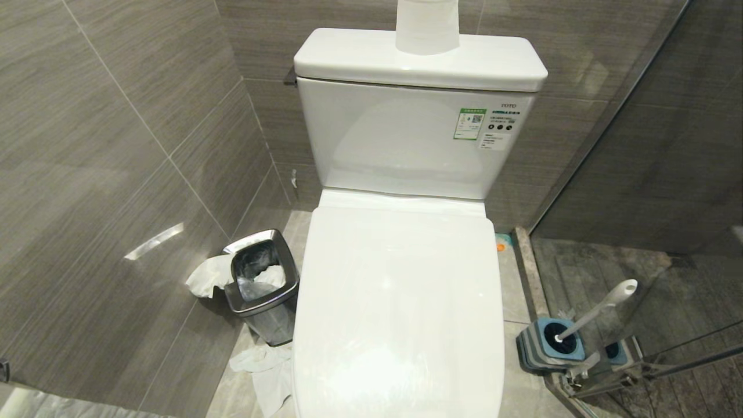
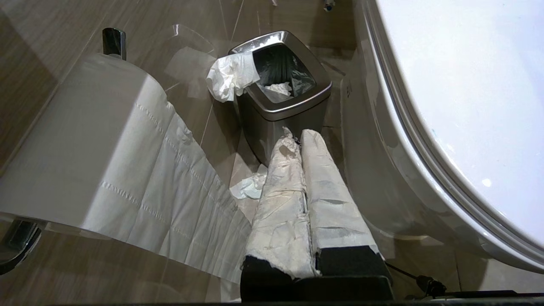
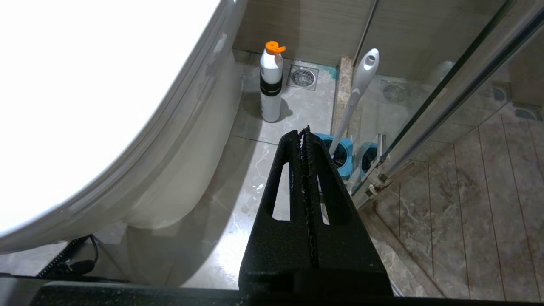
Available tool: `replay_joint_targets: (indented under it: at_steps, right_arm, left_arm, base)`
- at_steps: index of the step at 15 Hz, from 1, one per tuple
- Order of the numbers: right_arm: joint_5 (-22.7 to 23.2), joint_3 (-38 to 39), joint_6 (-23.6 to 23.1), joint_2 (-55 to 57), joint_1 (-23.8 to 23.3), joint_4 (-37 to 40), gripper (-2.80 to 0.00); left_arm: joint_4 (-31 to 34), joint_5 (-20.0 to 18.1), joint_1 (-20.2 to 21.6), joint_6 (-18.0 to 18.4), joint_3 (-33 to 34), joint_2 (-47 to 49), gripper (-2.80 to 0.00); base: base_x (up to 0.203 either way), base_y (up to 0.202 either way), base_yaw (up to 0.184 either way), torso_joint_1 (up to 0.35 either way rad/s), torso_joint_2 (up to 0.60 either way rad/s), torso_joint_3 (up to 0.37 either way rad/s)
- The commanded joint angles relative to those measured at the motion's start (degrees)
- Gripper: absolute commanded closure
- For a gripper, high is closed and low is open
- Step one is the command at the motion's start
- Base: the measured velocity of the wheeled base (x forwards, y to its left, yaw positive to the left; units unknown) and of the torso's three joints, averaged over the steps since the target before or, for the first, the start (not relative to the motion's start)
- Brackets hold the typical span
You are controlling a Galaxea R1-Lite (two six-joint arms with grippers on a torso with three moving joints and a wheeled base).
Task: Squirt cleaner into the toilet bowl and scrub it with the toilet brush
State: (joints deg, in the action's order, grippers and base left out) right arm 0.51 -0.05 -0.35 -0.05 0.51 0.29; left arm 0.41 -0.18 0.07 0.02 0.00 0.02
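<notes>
The toilet's white lid (image 1: 400, 302) is down and covers the inside of the toilet bowl; only the bowl's outer wall (image 3: 178, 170) shows. The cleaner (image 3: 270, 85), a white bottle with an orange cap, stands on the floor between the toilet and the glass shower partition. To the toilet's right, the toilet brush (image 1: 603, 307) leans in its blue-and-grey holder (image 1: 537, 348). My left gripper (image 2: 297, 134) has tape-wrapped fingers and hangs shut and empty left of the toilet. My right gripper (image 3: 304, 131) hangs shut and empty right of the toilet, short of the brush (image 3: 357, 93). Neither arm shows in the head view.
A steel waste bin (image 1: 261, 284) with tissue stands left of the toilet, and crumpled paper (image 1: 264, 366) lies on the floor. A paper roll (image 2: 85, 140) hangs on the left wall; another (image 1: 427, 26) sits on the tank. A glass shower partition (image 1: 638, 174) closes the right side.
</notes>
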Motion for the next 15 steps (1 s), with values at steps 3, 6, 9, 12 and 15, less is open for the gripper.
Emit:
replay_joint_targets:
  at_steps: [3, 6, 9, 12, 15]
  right_arm:
    - [1.3, 0.0, -6.2, 0.0, 0.0, -0.3, 0.0]
    - [1.3, 0.0, -6.4, 0.0, 0.0, -0.4, 0.0]
    - [1.3, 0.0, -5.0, 0.0, 0.0, 0.0, 0.0]
    - [0.6, 0.0, 0.6, 0.0, 0.0, 0.0, 0.0]
    - [0.4, 0.0, 0.8, 0.0, 0.0, 0.0, 0.0]
  left_arm:
    - [0.0, 0.0, 0.0, 0.0, 0.1, 0.0, 0.0]
    - [0.0, 0.0, 0.0, 0.0, 0.1, 0.0, 0.0]
    - [0.0, 0.0, 0.0, 0.0, 0.1, 0.0, 0.0]
    - [0.0, 0.0, 0.0, 0.0, 0.1, 0.0, 0.0]
    - [0.0, 0.0, 0.0, 0.0, 0.1, 0.0, 0.0]
  base:
    - [0.0, 0.0, 0.0, 0.0, 0.0, 0.0]
    - [0.0, 0.0, 0.0, 0.0, 0.0, 0.0]
    - [0.0, 0.0, 0.0, 0.0, 0.0, 0.0]
    - [0.0, 0.0, 0.0, 0.0, 0.0, 0.0]
    - [0.0, 0.0, 0.0, 0.0, 0.0, 0.0]
